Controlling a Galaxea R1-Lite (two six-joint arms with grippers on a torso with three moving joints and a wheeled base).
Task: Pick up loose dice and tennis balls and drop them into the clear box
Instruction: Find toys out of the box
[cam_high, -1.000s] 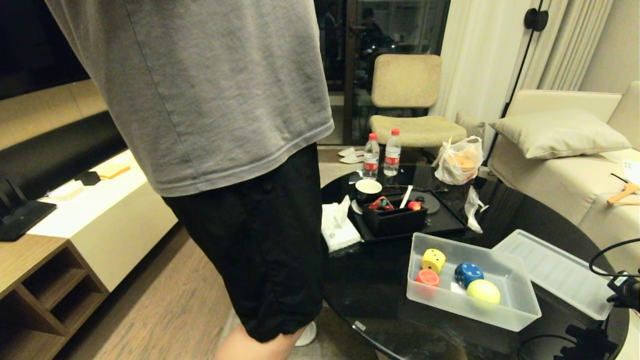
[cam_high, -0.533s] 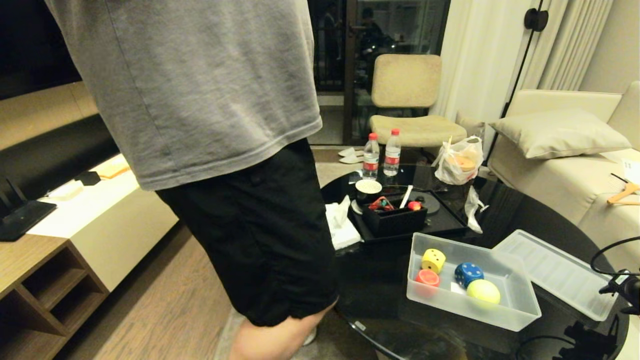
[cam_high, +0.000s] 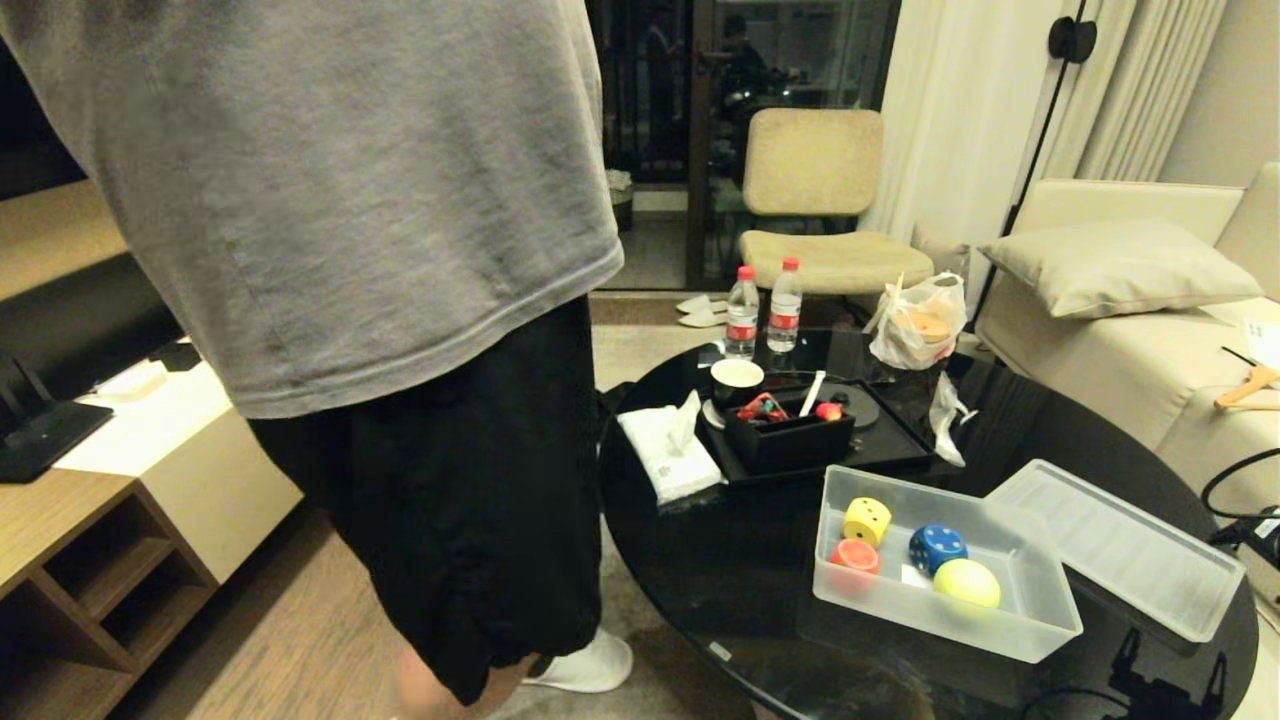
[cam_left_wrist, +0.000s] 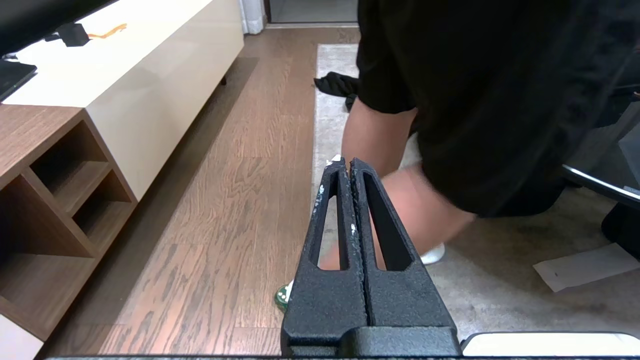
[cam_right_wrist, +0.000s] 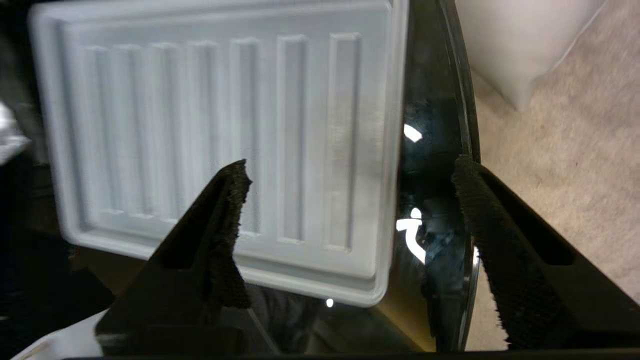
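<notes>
The right gripper (cam_right_wrist: 350, 200) stood apart over the lid (cam_right_wrist: 215, 150); the left gripper (cam_left_wrist: 348, 167) was together. Three dice (cam_high: 867, 521) sat in the clear box (cam_high: 1040, 625), about four o'clock on the table (cam_high: 740, 560). What may be a green die (cam_left_wrist: 283, 296) lay near the person (cam_high: 350, 200), who could block a reach.

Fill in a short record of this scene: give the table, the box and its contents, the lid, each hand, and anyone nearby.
table: round black glass table
clear box: open, on the table's near side
contents: yellow die, red die, blue die, tennis ball
lid: flat beside the box, ribbed
left hand: shut, empty, over the wooden floor
right hand: open, empty, over the lid's edge
person: standing left of the table, grey shirt
</notes>
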